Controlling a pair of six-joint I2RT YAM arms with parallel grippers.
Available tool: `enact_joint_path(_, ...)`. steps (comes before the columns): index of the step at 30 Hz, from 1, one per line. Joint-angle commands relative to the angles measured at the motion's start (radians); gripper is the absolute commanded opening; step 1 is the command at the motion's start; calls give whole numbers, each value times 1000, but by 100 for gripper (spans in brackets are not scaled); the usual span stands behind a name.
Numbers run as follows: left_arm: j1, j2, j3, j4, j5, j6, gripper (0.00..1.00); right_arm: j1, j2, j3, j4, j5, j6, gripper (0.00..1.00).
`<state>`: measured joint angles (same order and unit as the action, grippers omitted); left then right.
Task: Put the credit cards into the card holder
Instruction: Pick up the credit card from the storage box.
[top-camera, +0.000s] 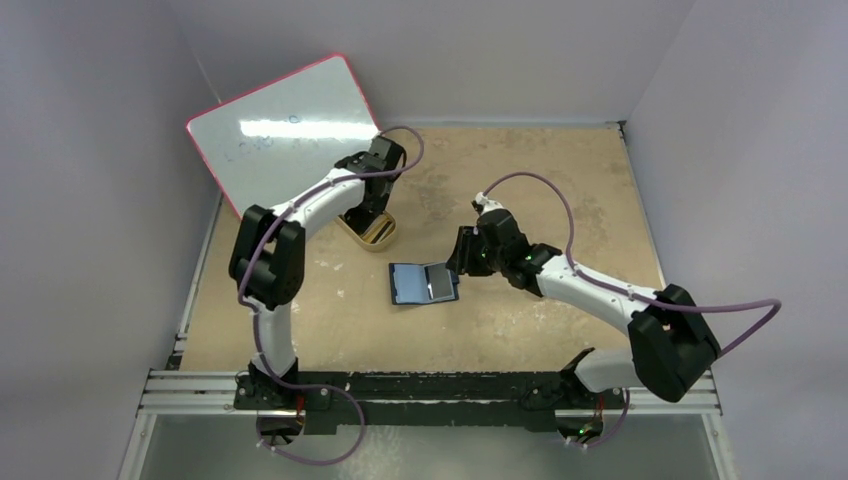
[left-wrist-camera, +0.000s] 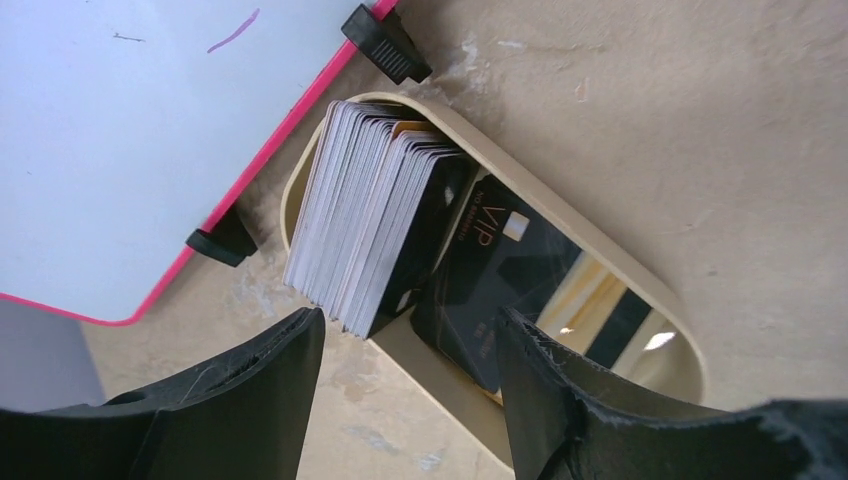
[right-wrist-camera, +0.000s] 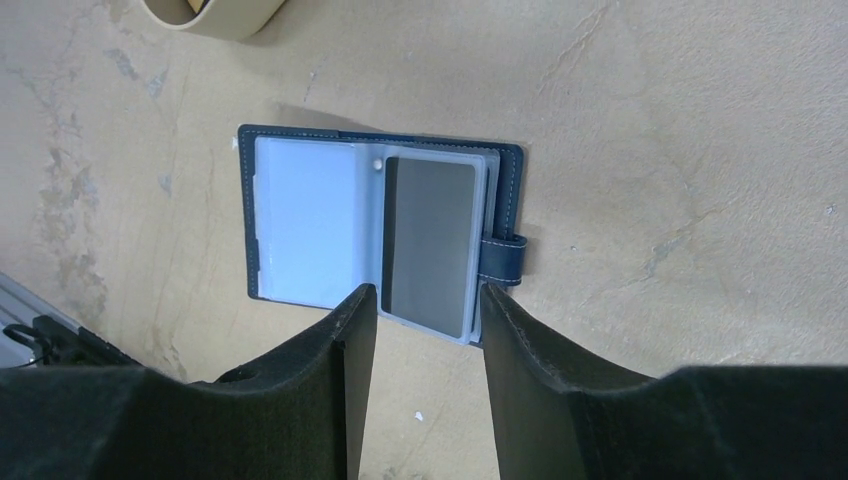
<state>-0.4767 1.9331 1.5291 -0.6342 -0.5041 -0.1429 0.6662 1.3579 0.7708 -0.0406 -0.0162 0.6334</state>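
Card holder (top-camera: 412, 284): lies open, just left of right gripper (top-camera: 461, 262).
Credit card (top-camera: 437, 281): grey, in the half nearest that gripper.
Gold tin (top-camera: 379, 238): beneath left gripper (top-camera: 368, 214).
Whiteboard (top-camera: 285, 125): tilted, beyond left gripper.

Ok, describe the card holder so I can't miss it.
At the middle of the tan tabletop, by the right pincer, a small navy-blue bifold wallet lies open, pale glossy pockets up, a grey card in one half. Unlike the gold oval metal tin of cards by the pink-edged whiteboard, it is flat and blue.
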Motion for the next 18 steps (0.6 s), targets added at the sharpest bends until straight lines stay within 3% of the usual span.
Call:
enact_joint_path(1,14,44,127,-88,-106,82,63,-2,-25,33,37,4,-25,46)
enact_joint_path(18,31,183,175,-48,-247,143,64,-1,-16,49,7,-21,-47,47)
